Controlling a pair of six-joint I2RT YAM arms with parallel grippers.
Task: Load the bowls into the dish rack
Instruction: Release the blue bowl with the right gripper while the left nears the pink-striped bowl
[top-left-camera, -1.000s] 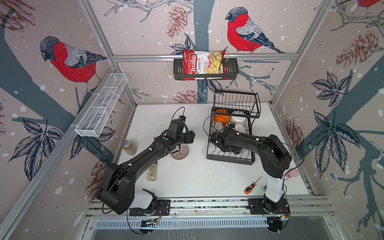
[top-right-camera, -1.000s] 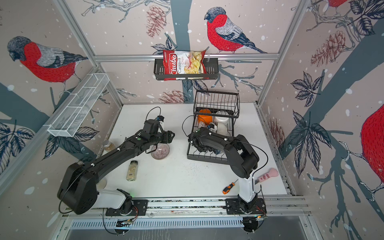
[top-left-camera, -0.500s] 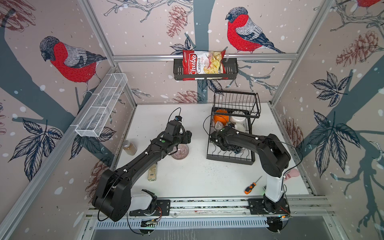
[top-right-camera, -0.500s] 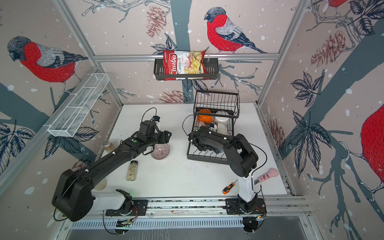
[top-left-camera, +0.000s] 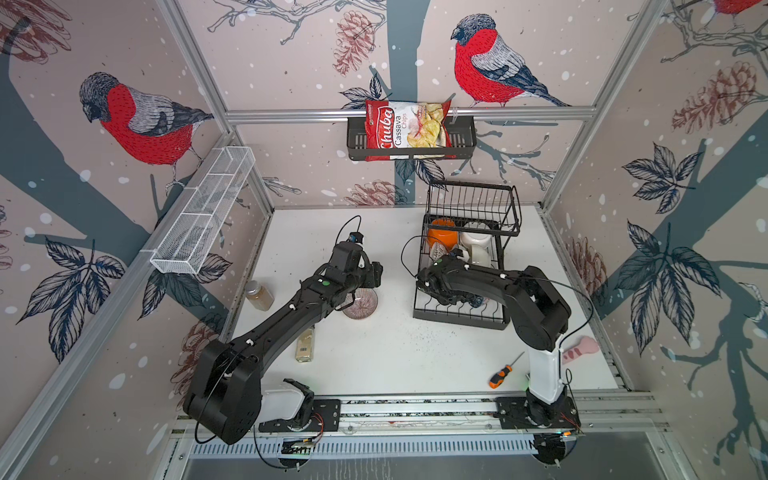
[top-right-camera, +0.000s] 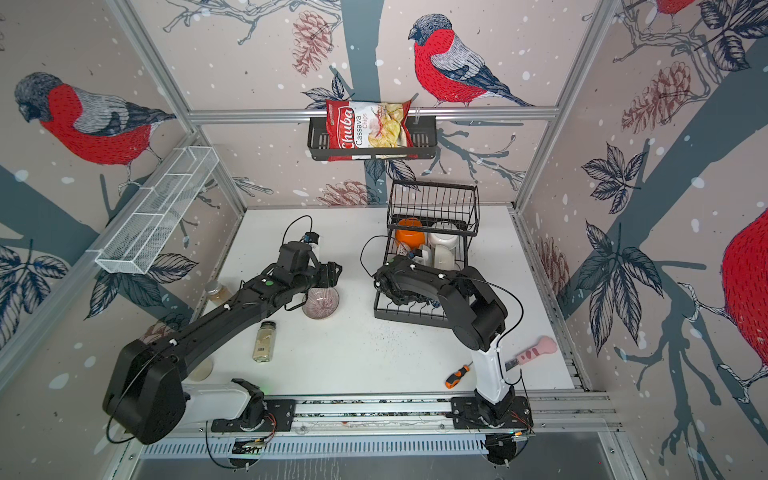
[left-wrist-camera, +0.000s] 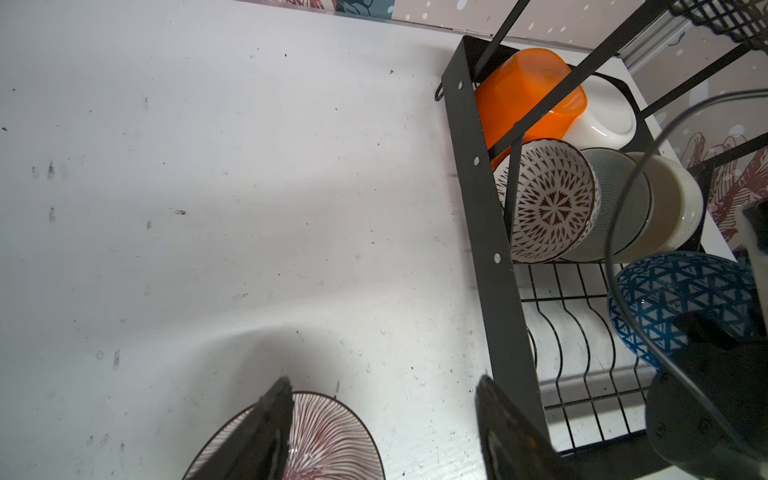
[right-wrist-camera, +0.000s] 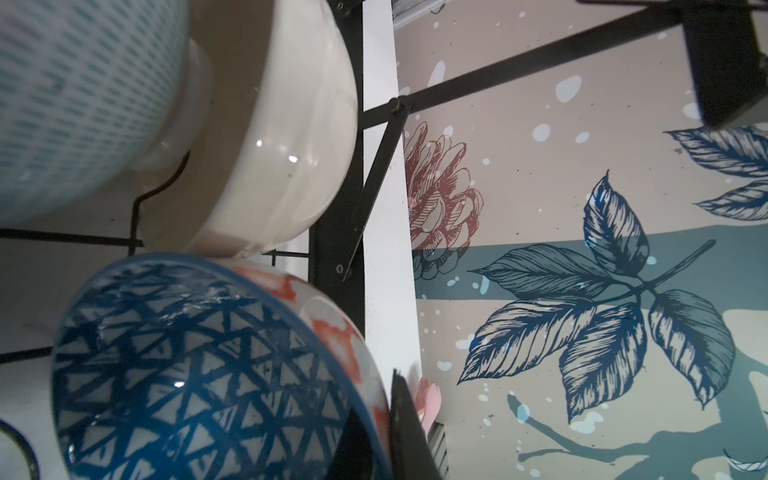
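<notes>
Meanwhile, right gripper clamps glossy triangle-patterned bowl; left gripper gapes over round radial-lined bowl.

White bench seen from above.
A black dish rack is set at back right; a red-lined bowl, an upright jar, a toppled spice jar, an orange-handled screwdriver and a pink-handled tool are spread around it.

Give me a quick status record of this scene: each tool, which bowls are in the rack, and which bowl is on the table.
Left tool: open, over the red-lined bowl on the table
Right tool: shut on the rim of the blue triangle bowl, inside the dish rack
Racked: orange bowl, white bowl, star-patterned bowl, pale green bowl, cream bowl
Unracked: red-lined bowl
</notes>
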